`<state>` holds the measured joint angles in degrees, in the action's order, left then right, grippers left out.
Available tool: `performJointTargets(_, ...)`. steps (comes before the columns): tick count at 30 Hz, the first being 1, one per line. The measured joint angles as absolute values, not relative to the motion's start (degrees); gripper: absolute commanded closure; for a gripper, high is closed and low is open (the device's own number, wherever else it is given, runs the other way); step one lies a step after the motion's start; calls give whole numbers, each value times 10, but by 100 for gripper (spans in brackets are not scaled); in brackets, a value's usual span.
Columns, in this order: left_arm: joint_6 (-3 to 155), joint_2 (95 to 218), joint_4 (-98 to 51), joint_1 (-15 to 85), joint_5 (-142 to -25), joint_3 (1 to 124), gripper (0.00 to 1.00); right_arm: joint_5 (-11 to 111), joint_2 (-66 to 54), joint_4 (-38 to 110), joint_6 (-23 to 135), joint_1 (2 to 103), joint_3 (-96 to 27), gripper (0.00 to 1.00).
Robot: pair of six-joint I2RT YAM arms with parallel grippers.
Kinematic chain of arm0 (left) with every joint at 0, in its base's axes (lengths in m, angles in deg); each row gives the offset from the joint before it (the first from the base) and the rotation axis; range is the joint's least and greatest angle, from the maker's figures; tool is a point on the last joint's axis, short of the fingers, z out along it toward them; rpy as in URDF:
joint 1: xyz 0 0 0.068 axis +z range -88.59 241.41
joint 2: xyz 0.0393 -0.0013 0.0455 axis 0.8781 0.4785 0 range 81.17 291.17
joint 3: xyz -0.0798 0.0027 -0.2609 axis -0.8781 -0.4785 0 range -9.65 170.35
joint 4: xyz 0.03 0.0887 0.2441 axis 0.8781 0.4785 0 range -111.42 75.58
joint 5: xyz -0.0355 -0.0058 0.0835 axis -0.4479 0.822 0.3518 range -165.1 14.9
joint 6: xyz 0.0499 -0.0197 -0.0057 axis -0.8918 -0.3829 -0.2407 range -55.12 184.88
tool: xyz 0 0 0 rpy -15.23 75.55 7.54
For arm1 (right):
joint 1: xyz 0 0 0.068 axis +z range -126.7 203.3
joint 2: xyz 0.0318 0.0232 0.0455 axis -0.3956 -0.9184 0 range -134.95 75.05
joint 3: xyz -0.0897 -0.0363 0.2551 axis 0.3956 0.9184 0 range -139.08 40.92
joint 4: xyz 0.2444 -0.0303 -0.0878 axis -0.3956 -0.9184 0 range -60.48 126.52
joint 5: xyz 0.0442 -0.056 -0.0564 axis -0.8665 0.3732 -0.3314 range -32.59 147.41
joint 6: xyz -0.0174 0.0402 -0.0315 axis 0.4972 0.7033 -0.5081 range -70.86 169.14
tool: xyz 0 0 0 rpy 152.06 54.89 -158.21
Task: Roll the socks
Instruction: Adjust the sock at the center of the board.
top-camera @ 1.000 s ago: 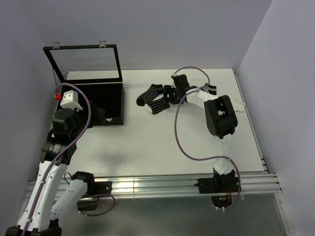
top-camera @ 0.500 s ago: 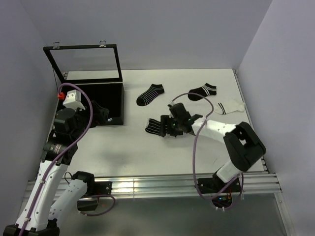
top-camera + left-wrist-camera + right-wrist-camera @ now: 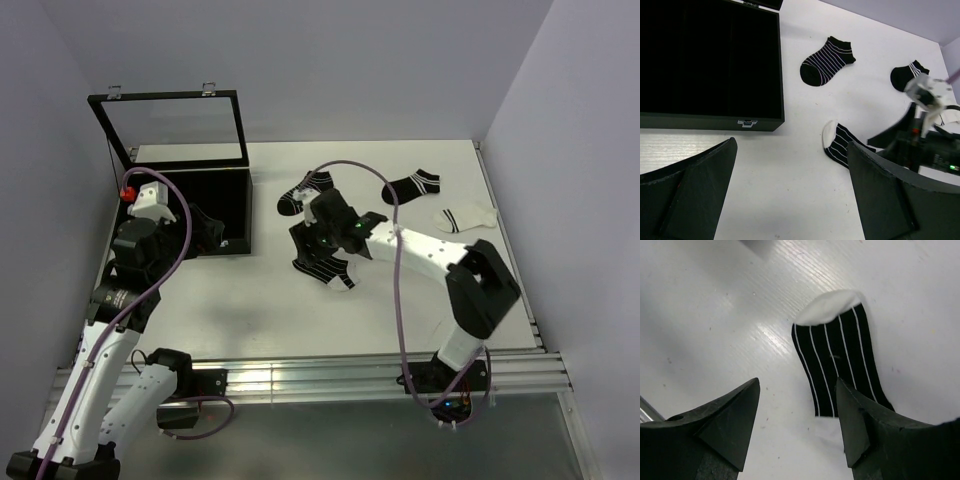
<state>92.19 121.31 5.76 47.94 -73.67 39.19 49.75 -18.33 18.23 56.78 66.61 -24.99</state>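
Note:
A black sock with thin white stripes and a white toe (image 3: 330, 268) (image 3: 837, 352) (image 3: 841, 145) lies flat near the table's middle. My right gripper (image 3: 316, 243) (image 3: 799, 383) hovers open just over its cuff end, gripping nothing. A second black striped sock (image 3: 293, 203) (image 3: 827, 67) lies behind it, partly hidden by the right arm. A third black sock (image 3: 412, 185) (image 3: 907, 76) and a white sock with black stripes (image 3: 466, 217) lie at the back right. My left gripper (image 3: 203, 232) (image 3: 792, 145) is open and empty beside the box.
A black box (image 3: 215, 205) (image 3: 710, 60) with its glass lid (image 3: 175, 130) raised stands at the back left. The right arm's purple cable (image 3: 395, 270) loops above the table's middle. Grey walls close the table's back and sides.
The right gripper dragged the striped sock from the back of the table toward the middle, then swung left. The sock now lies flat below its open jaws. The left arm barely moved.

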Motion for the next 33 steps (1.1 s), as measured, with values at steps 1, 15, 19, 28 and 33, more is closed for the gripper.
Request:
performJointTargets(1,922,1213,58,479,-736,392,3,487,-206,181,555,666,-266,31)
performJointTargets(15,926,1213,57,479,-721,390,3,413,-394,226,548,643,-352,30)
performJointTargets(19,926,1216,57,479,-722,384,3,431,-386,273,592,588,-323,30)
performJointTargets(28,933,1241,45,479,-734,382,3,477,-288,306,673,477,-208,30)
performJointTargets(33,947,1248,26,479,-746,376,1,493,-166,312,686,487,-151,30)
